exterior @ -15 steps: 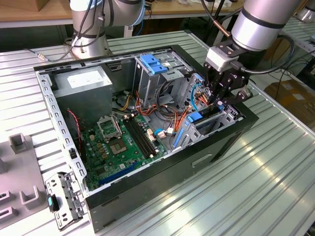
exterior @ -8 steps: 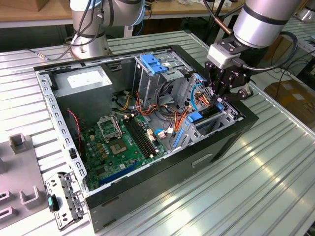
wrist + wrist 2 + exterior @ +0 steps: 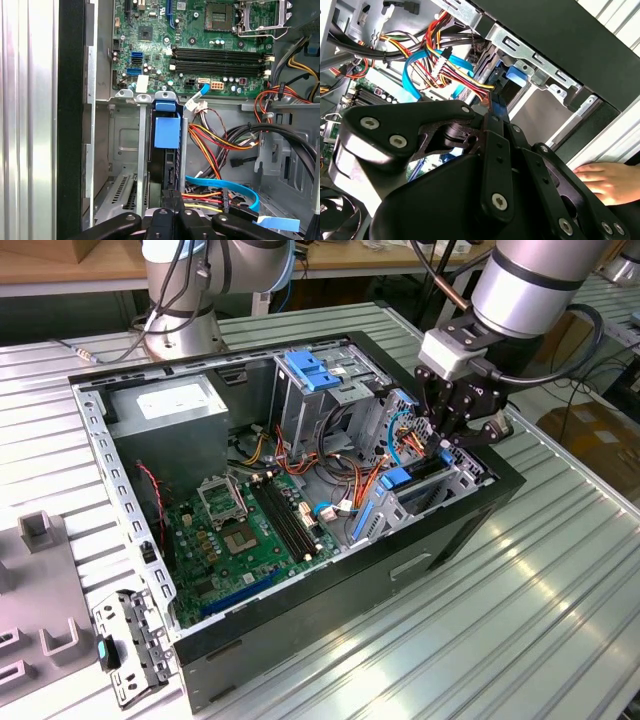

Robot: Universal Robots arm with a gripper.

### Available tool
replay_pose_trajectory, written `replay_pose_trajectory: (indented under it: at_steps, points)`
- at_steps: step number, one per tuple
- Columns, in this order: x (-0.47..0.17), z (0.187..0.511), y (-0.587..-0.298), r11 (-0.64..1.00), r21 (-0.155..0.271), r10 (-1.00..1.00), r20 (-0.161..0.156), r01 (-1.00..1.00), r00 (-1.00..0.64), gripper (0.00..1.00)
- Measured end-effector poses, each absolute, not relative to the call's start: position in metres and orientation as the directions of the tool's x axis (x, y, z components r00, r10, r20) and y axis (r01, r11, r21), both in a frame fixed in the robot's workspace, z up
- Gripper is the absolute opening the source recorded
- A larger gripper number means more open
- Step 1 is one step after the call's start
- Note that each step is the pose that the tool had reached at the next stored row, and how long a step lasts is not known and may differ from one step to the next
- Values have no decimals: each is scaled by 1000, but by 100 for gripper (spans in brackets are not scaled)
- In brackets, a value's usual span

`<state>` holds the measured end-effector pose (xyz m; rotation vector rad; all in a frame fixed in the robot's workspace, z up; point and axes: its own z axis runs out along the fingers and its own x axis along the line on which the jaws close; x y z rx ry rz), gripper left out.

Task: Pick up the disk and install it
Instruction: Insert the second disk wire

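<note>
The disk stands on edge inside the metal drive bay at the front corner of the open computer case. It is dark, with a blue plastic frame. My gripper hangs directly above the bay with its black fingers shut at the disk's upper edge. In the exterior view my gripper sits over the case's right end, and the disk is sunk partly into the bay below it. In the second wrist view the fingers are shut on nothing at the top of the disk.
Red, yellow, orange and blue cables crowd the space beside the bay. The motherboard, a grey power supply box and a blue ridged latch lie inside the case. A person's hand rests outside the case wall.
</note>
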<state>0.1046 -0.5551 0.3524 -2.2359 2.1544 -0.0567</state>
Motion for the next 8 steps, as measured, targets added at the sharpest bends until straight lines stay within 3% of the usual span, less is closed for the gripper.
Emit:
replay_pose_trajectory:
  at_steps: [8]
  points:
    - [104,352,-555,-37,-51,-999,1,-998,37,11]
